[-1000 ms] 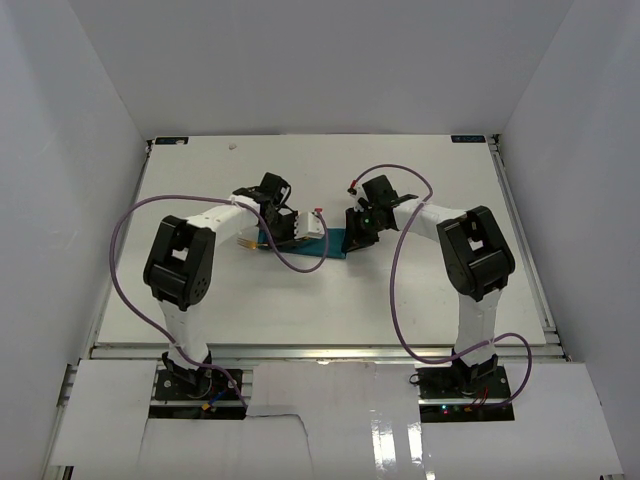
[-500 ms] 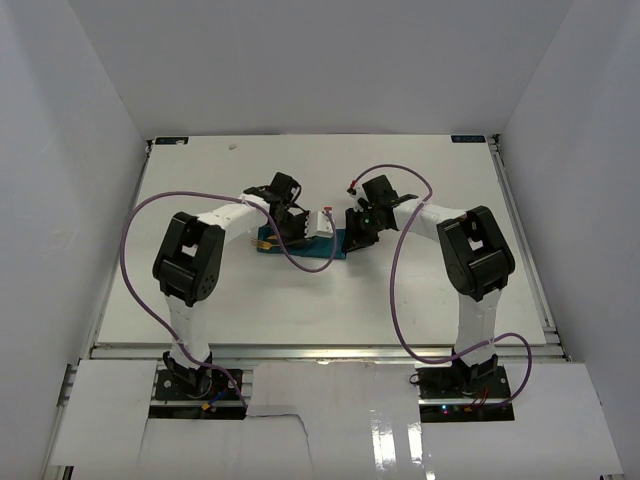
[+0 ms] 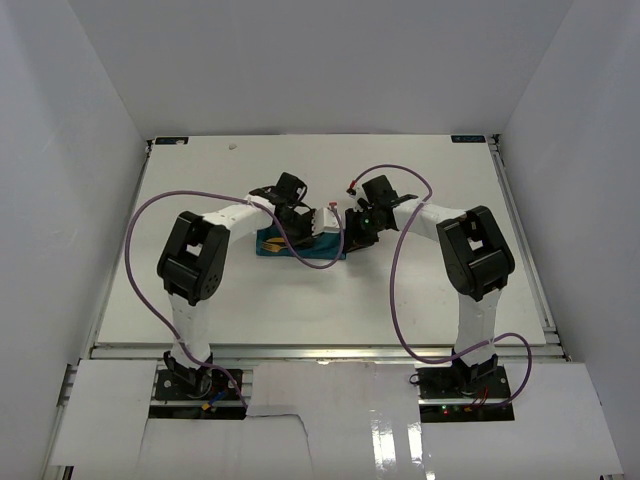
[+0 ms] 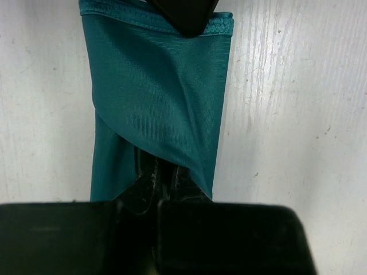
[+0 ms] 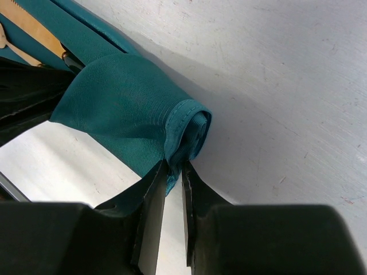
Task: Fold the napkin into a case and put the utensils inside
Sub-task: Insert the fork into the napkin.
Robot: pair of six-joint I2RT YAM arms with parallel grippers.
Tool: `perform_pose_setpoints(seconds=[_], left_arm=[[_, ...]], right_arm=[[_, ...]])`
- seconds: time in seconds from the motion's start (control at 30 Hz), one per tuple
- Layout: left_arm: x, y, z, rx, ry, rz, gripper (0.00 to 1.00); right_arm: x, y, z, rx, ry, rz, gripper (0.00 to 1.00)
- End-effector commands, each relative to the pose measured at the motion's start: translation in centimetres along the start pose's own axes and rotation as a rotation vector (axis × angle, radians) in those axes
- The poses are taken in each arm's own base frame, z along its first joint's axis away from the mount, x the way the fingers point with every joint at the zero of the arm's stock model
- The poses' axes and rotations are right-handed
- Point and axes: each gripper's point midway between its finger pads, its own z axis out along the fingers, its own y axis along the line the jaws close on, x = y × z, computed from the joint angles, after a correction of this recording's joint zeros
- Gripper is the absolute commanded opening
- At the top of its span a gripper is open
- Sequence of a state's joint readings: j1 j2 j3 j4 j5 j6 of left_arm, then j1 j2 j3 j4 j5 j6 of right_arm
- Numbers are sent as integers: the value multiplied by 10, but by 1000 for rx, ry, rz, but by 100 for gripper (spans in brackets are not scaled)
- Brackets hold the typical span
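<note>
The teal napkin (image 3: 300, 250) lies folded into a narrow strip (image 4: 155, 86) in the middle of the table. My right gripper (image 5: 174, 166) is shut on the rolled hem at its right end (image 5: 186, 123). My left gripper (image 4: 163, 172) is shut, its tips tucked under a slanting fold of the cloth; I cannot tell whether they pinch anything. The utensils (image 3: 272, 243) show as gold heads at the strip's left end. The knife's blade (image 5: 34, 28) and the fork's pale head (image 5: 4, 41) rest on the cloth, their handles hidden under the fold. The right gripper's fingertip (image 4: 189, 14) presses the strip's far end.
White table (image 3: 430, 290) with raised walls on three sides. Purple cables (image 3: 400, 290) loop from both arms over the table. A small mark (image 3: 232, 146) sits near the back edge.
My left gripper has slid right along the napkin toward the right gripper and under the fold. The utensils' gold heads have moved right onto the cloth. The right arm has stayed still.
</note>
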State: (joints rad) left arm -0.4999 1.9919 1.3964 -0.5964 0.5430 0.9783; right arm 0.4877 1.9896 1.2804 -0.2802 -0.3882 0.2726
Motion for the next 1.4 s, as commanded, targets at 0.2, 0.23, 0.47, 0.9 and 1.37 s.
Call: perform_pose_setpoints(seconds=[0.2, 0.23, 0.47, 0.9, 1.37], left_arm=[[-22, 1, 8, 3, -94, -33, 4], [-22, 2, 10, -4, -101, -29, 3], [-27, 4, 15, -11, -136, -22, 0], [-14, 32, 3, -148, -19, -3, 13], [-30, 29, -22, -147, -13, 3, 24]], right_arm=[[0, -1, 5, 5, 9, -22, 23], [1, -1, 5, 5, 9, -21, 23], [1, -1, 4, 4, 9, -18, 22], [3, -1, 2, 10, 8, -16, 24], [4, -2, -1, 23, 0, -21, 27]])
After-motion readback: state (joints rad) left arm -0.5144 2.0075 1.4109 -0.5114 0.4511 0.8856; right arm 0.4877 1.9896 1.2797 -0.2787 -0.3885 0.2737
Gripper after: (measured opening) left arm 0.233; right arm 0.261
